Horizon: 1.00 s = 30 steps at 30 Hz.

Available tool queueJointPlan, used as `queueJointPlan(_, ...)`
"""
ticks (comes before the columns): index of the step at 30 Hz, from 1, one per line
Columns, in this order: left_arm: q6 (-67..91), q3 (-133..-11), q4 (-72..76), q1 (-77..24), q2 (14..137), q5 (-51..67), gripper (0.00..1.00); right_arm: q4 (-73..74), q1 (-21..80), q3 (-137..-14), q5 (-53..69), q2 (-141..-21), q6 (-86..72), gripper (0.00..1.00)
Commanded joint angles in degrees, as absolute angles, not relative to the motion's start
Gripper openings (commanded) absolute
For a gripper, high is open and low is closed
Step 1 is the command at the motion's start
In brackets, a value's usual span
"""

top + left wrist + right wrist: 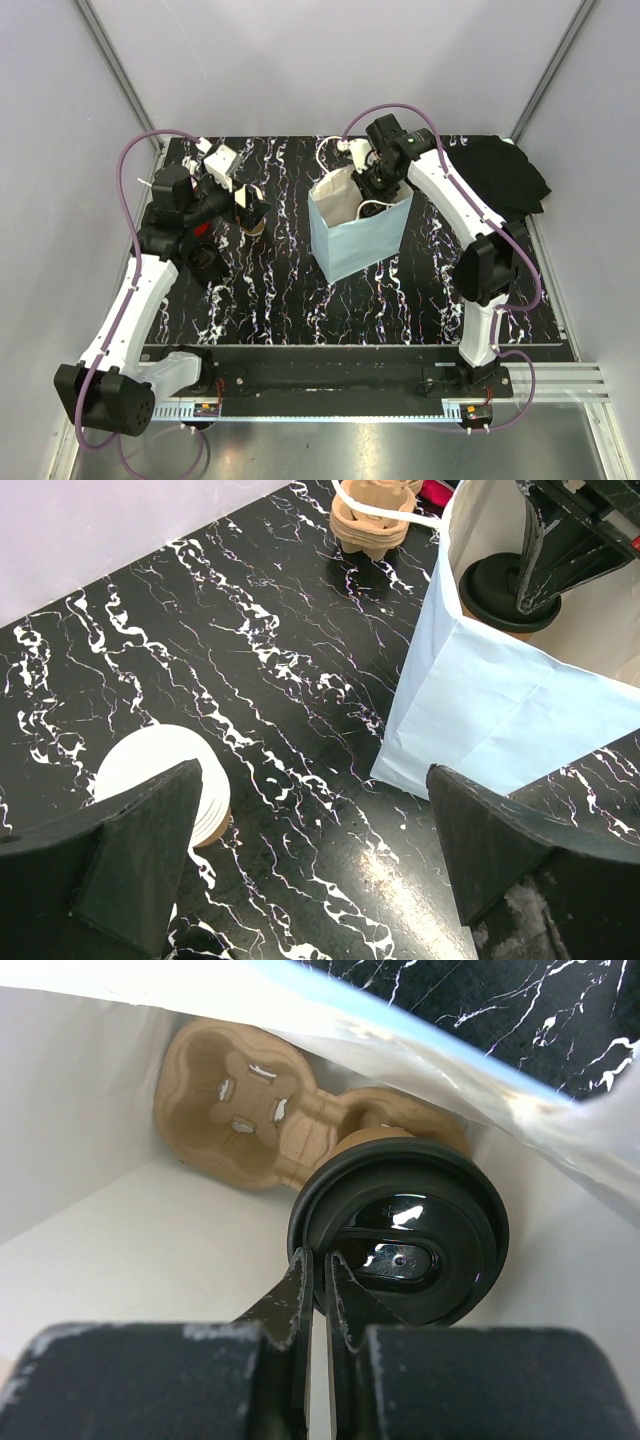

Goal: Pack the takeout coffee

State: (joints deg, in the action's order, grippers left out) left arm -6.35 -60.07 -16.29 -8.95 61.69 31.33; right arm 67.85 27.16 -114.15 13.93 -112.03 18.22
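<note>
Nearest me, the left gripper [315, 790] hangs over the black marbled counter [250, 660] with its jaws spread wide and nothing between them. Just under its left finger stands a stack of paper cups [150, 770]. Beyond that is the pale blue paper bag [480, 710], upright and open at the top. The right gripper [318, 1270] reaches down into it, jaws pinched almost together on the rim of the black lid [450, 1260] of the coffee cup [500, 592]. The cup is inside the bag, at one pocket of a pulp cup carrier [240, 1110] lying on the bag's floor. I can't tell whether it is seated. Further back sit a pile of carriers [370, 525] and a black cloth [510, 175].
</note>
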Motion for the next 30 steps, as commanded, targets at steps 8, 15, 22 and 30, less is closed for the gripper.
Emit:
queueJointPlan(8,-5.7,-59.5,-12.8,-8.2,61.3,33.5,0.99,65.0,27.8,-112.6,12.3,-108.4,19.4,0.00)
queueJointPlan(15,-5.5,-59.3,-12.5,-7.8,61.3,33.9,0.99,63.5,27.8,-111.1,12.2,-108.0,19.6,0.00)
queueJointPlan(22,-5.4,-59.1,-12.3,-7.4,61.2,34.4,0.99,62.8,27.8,-110.7,12.0,-108.3,19.6,0.00)
queueJointPlan(30,-5.2,-59.0,-12.0,-7.1,61.0,34.8,0.99,62.1,27.8,-110.5,11.2,-108.5,19.8,0.00)
